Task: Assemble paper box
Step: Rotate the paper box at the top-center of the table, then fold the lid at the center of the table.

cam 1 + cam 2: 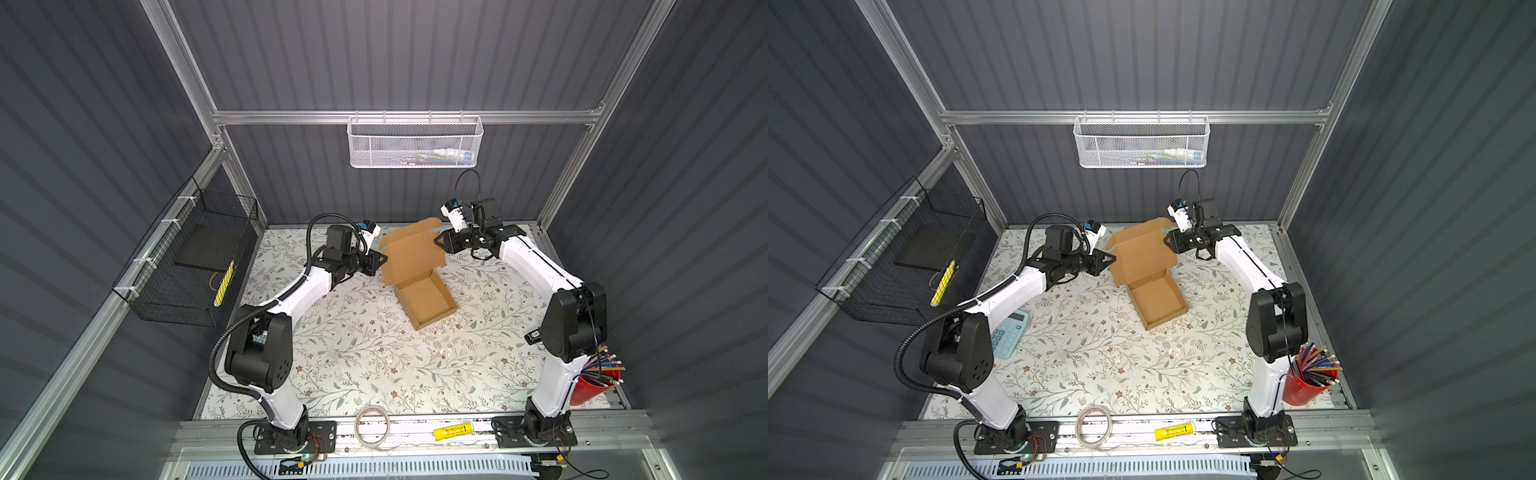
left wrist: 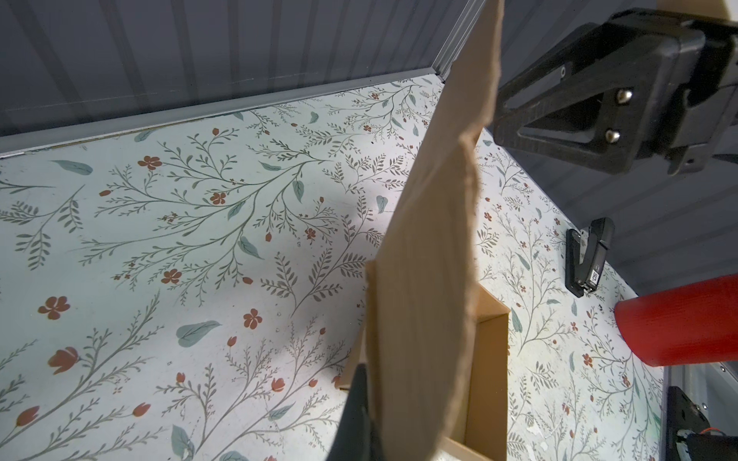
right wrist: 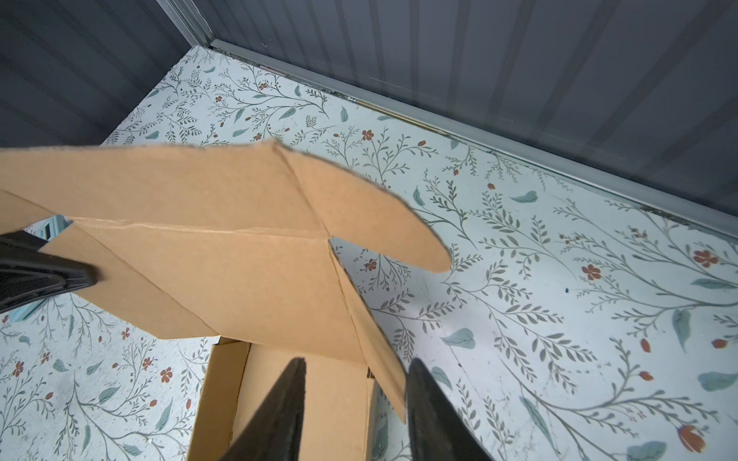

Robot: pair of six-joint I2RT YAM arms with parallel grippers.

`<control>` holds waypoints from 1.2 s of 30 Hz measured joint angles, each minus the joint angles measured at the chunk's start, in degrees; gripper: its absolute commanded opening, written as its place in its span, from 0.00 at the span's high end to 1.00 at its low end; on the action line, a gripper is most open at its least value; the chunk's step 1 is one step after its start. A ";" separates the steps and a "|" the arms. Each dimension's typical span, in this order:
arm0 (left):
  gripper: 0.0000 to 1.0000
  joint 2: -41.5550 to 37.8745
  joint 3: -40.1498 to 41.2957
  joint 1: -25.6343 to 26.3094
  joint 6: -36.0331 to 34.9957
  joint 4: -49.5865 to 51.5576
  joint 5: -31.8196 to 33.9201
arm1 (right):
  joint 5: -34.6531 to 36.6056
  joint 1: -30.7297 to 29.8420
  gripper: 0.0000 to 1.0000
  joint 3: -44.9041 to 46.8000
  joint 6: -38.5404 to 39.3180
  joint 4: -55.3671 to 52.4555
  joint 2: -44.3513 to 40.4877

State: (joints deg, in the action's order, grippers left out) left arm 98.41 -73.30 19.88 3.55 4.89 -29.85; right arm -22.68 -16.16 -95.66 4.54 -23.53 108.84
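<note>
In both top views the paper box (image 1: 424, 297) (image 1: 1156, 301) sits on the floral counter (image 1: 353, 357) a little below the frame's centre. Its shallow tray is folded up and open, and its lid stands raised behind the tray, toward the top of the frame. The left fingers (image 1: 376, 262) meet the lid's left edge, and the right fingers (image 1: 444, 242) reach its right edge near the upper corner. A tape roll (image 1: 372, 426) lies at the bottom edge and a red cup (image 1: 592, 384) of pencils at lower right.

In the left wrist view the lid (image 2: 431, 279) runs edge-on from top to bottom, right of centre. One left finger (image 2: 355, 415) at bottom centre lies flat against the cardboard with its mate hidden behind, the pair closed tight on the lid's edge. The right fingers (image 2: 539, 84) sit at upper right, their tip just beside the lid. A black stapler (image 2: 587, 259) lies at mid right.

In the right wrist view the lid (image 3: 239, 271) spreads across the left and centre, with the tray at bottom centre. The right fingers (image 3: 279, 415) rise from the bottom edge, partly spread. The lid's side flap hangs between them, ungripped. The left fingers (image 3: 40, 275) press the lid's far flap at mid left.
</note>
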 measured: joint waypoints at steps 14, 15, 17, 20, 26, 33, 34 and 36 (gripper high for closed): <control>1.00 1.49 -0.63 0.00 -0.15 0.22 -0.37 | 0.00 0.00 0.56 -2.82 0.04 0.85 3.96; 1.00 1.49 -0.68 -0.02 -0.15 0.22 -0.44 | 0.15 0.00 0.55 -2.82 0.04 1.16 3.98; 1.00 1.49 -0.76 0.00 -0.15 0.22 -0.50 | 0.83 0.00 0.53 -2.82 0.04 1.88 3.98; 1.00 1.49 -0.79 0.00 -0.17 0.22 -0.70 | 2.99 0.00 0.52 -2.69 0.00 3.89 3.93; 1.00 1.49 -0.79 0.00 -0.39 0.24 -0.87 | 6.01 0.42 0.51 -2.03 0.02 6.45 3.89; 1.00 1.49 -0.85 0.00 -0.59 0.26 -0.92 | 2.78 0.98 0.52 -2.34 0.92 5.70 3.96; 1.00 1.51 -0.92 0.00 -0.59 0.24 -0.94 | 1.68 1.01 0.52 -2.64 1.14 5.29 4.04; 1.00 1.60 -1.09 0.00 -0.59 0.22 -1.16 | -0.44 1.01 0.52 -3.06 1.75 4.72 4.15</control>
State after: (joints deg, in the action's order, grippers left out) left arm 100.01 -74.39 19.88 2.96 5.10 -31.00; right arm -23.11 -15.16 -98.72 6.28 -18.81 112.99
